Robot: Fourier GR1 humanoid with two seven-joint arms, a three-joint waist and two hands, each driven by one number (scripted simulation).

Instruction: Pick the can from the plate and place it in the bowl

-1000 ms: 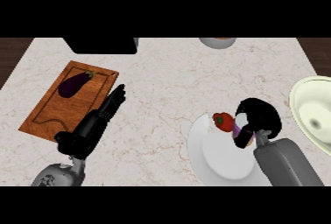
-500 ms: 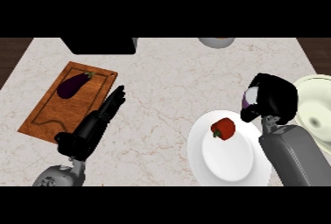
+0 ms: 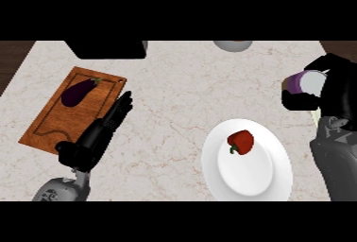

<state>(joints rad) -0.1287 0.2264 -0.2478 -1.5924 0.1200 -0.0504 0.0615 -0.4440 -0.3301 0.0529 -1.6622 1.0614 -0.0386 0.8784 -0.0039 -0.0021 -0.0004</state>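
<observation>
Marble counter point(image 3: 181, 94): right hand point(image 3: 327, 90) holds purple-and-white can point(image 3: 305, 82), tilted.

Right hand point(image 3: 327, 90) is curling its fingers around the can point(image 3: 307, 81); left hand point(image 3: 105, 130) is lying open, fingers straight.

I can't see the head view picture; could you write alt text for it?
The robot's right hand holds a purple-and-white can lifted at the counter's right edge, away from the white plate, where a red pepper remains. The left hand rests open beside a wooden cutting board carrying an eggplant.
</observation>
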